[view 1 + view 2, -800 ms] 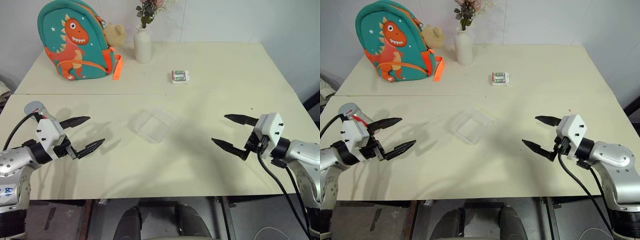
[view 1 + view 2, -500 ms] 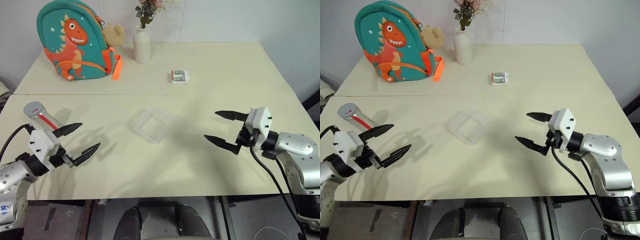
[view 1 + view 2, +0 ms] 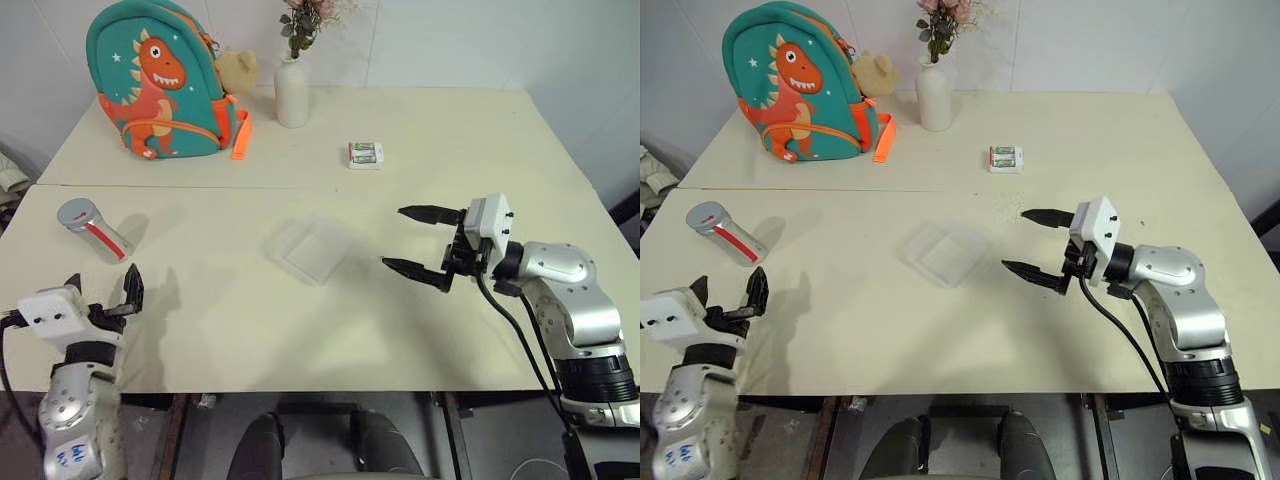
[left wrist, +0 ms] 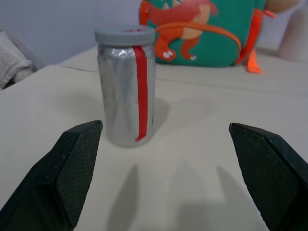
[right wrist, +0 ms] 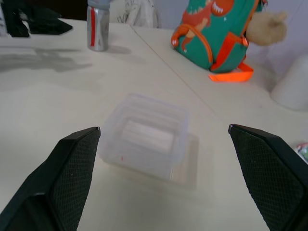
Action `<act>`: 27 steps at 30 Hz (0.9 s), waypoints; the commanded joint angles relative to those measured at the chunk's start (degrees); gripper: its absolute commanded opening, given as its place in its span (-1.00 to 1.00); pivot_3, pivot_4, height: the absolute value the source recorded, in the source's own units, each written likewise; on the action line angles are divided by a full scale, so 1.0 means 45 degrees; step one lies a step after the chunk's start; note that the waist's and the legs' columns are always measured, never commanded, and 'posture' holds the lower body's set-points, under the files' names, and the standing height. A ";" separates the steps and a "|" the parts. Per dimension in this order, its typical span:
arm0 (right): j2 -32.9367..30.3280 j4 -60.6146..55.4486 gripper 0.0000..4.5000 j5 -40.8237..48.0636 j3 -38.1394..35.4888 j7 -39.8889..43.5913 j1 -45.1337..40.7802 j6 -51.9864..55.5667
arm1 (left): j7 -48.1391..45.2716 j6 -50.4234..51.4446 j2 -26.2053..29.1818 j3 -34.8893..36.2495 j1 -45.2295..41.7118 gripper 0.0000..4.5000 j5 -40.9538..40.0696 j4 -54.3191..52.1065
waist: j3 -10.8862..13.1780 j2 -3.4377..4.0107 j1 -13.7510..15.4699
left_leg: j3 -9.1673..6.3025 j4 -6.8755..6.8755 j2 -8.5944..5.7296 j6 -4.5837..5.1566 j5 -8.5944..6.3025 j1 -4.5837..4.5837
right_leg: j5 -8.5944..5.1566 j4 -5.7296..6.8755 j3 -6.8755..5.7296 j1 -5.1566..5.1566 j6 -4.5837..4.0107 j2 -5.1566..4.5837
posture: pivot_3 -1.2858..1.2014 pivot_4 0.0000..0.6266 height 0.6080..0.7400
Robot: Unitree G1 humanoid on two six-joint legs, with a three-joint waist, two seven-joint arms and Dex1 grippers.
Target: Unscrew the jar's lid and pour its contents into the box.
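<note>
The jar (image 3: 92, 228) stands on the counter (image 3: 420, 130), lid (image 4: 124, 34) on. Both the left gripper (image 3: 102, 291) and right gripper (image 3: 417, 241) are spread apart, empty, the right near the box (image 3: 308, 248).

A teal dinosaur backpack (image 3: 163, 83) with an orange dinosaur print stands upright at the far left of the cream table (image 3: 450, 120). An orange strap (image 3: 240, 135) trails from its lower corner onto the tabletop. A tan plush toy (image 3: 236, 70) sits tucked just beside the backpack. Next along, a white vase (image 3: 291, 95) holds dried flowers (image 3: 310, 18). Nearer the middle lies a small white-and-green packet (image 3: 364, 154), apart from the rest.
</note>
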 commanded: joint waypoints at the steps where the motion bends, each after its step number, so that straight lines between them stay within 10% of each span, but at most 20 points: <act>1: 0.0133 -0.0424 1.00 0.0259 -0.0144 -0.0048 -0.0308 -0.0014 | 0.0773 -0.0123 0.0064 -0.0099 -0.0672 0.99 0.0463 -0.0031 | 0.0000 0.0000 -0.0001 | 0.0000 0.0006 0.0000 0.0000 0.0000 -0.0001 | 0.0001 0.0000 0.0000 0.0000 -0.0001 0.0000 | 0.03 -0.52 1.00; 27: 0.1058 -0.0536 1.00 0.0008 0.0327 -0.0657 -0.0961 0.0425 | 0.4304 -0.1108 0.0236 -0.0327 -0.4994 0.99 0.1904 0.4757 | 0.0000 -0.0001 -0.0014 | 0.0005 0.0017 0.0002 -0.0006 -0.0008 -0.0018 | 0.0021 -0.0002 0.0003 -0.0012 0.0017 0.0011 | 0.03 -0.52 1.00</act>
